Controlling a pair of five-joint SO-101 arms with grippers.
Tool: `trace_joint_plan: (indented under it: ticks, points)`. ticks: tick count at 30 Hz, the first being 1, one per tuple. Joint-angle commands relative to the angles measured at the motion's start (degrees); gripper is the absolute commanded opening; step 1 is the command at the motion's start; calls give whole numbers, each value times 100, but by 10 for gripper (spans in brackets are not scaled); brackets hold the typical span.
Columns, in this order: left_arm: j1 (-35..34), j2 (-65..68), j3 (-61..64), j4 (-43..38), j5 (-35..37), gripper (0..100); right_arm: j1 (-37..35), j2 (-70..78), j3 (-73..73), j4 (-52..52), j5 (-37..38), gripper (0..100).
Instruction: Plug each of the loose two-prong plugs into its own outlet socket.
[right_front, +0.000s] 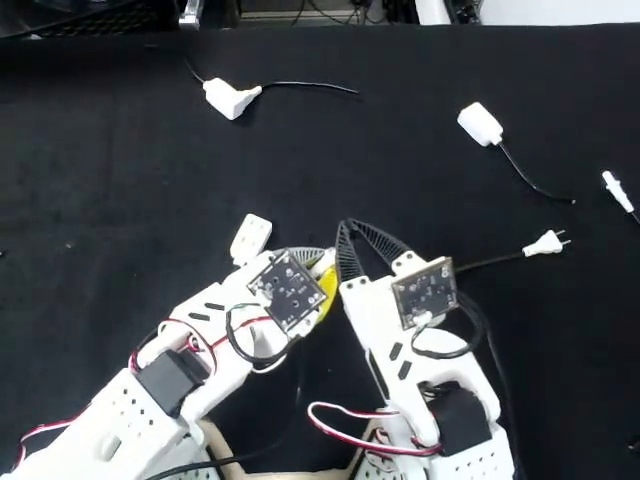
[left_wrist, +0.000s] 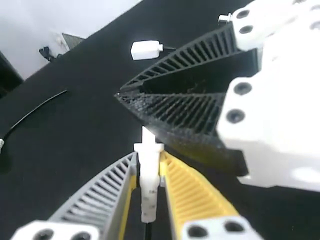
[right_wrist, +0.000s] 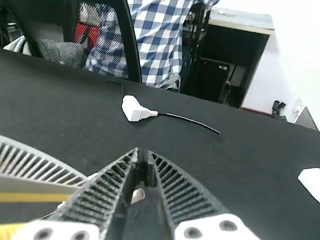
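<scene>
Clamping down on a slim white plug (left_wrist: 148, 182), the left gripper (left_wrist: 149, 156) has its grey and yellow fingers closed snug around it. The plug pokes out past the fingertips and a black cord trails out the back end. Its tip points straight at the right gripper (left_wrist: 121, 94), which sits just in front of it with its black fingers pinched together at the tips. Can't tell if it's actually got anything in there. Both grippers are crowded together mid-way across the black table (right_front: 100, 200).

Quick count from the high view:
- One two-prong plug (right_front: 546, 243) lies loose on the right arm's side, prongs pointing away from the arm, well apart from both grippers.
- Two chunky corded pieces sit at the far side: the first socket (right_front: 232, 97) on the left arm's side and the second socket (right_front: 481, 124) on the right arm's.
- One slim white piece (right_front: 617, 190) lies at the table's edge, too small to identify.
</scene>
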Motion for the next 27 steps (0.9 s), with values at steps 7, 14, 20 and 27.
trace_joint_plan:
  ticks: [7, 14, 20, 27]
  points:
    - [92, -360, -980, 492, 26, 29, 70, -470, 435, -53, 44, 12]
    - [84, -765, -1174, 651, 18, 29, 70, -470, 532, -185, 44, 12]
    - [-136, -1451, -1007, 642, 26, 29, 62, -470, 541, -193, 44, 12]
    - [-198, -1459, -1059, 668, 26, 29, 62, -470, 593, -220, 44, 12]
